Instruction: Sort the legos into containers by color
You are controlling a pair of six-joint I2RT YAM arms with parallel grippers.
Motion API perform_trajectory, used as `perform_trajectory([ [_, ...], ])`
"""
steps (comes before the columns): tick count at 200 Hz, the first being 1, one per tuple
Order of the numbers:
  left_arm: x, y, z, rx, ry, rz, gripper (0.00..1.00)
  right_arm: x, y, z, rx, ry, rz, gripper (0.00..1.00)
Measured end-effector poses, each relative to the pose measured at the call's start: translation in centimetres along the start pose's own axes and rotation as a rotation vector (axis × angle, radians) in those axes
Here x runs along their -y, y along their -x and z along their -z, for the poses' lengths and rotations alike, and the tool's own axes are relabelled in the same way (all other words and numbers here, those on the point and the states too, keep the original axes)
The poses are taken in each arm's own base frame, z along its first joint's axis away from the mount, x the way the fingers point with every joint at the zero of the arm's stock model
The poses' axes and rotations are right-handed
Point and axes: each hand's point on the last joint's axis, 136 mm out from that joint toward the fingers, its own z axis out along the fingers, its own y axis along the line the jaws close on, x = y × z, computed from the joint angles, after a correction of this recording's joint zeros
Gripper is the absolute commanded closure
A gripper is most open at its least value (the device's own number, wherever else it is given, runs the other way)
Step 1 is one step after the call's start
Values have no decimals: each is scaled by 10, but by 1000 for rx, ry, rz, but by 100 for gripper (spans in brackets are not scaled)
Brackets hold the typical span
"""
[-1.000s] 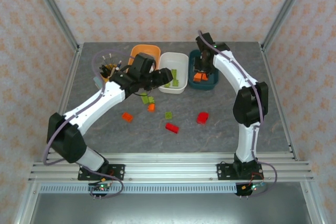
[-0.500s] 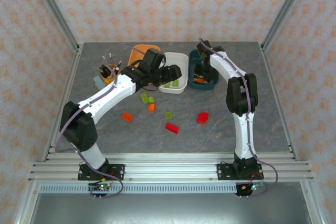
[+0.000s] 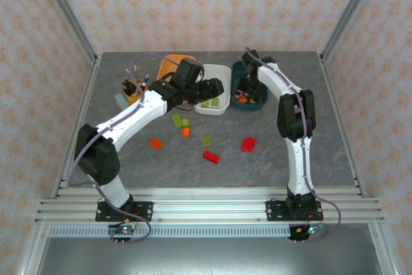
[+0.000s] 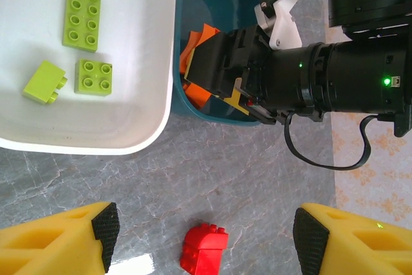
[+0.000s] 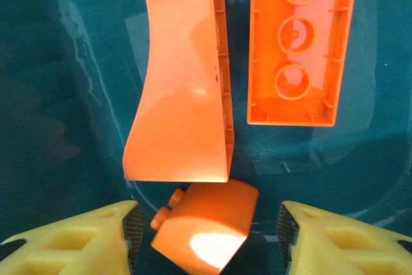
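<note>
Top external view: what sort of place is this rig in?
Likely a lab test booth, not a home: patterned panel walls in an aluminium frame, a grey tabletop, and the left arm and right arm bolted to a rail.

Bright even light, soft shadows, glare on orange lego (image 5: 207, 243).

Dark teal tub (image 5: 64, 62) holds orange legos (image 5: 180, 107); white tub (image 4: 129, 94) holds lime green legos (image 4: 82, 8).
</note>
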Motion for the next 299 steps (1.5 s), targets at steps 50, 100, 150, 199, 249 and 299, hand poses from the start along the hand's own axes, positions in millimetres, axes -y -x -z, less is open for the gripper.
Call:
perform_trajectory([
  [50,-2,0,5,4,10,-3,25,-4,6,18,39,10,10,46],
  [100,-17,-9,47,39,66,0,24,-8,-4,112,238,82,48,46],
  [150,-73,-47,75,3,216,3,25,-16,-95,164,391,234,195,44],
  [199,-150,-74,71,-59,437,72,25,-17,-194,103,246,292,367,43],
  [249,-192,-42,19,-86,619,222,25,-35,-215,82,260,386,439,38],
  [299,-206,-22,-30,-105,743,270,25,-72,-190,96,324,449,439,34],
])
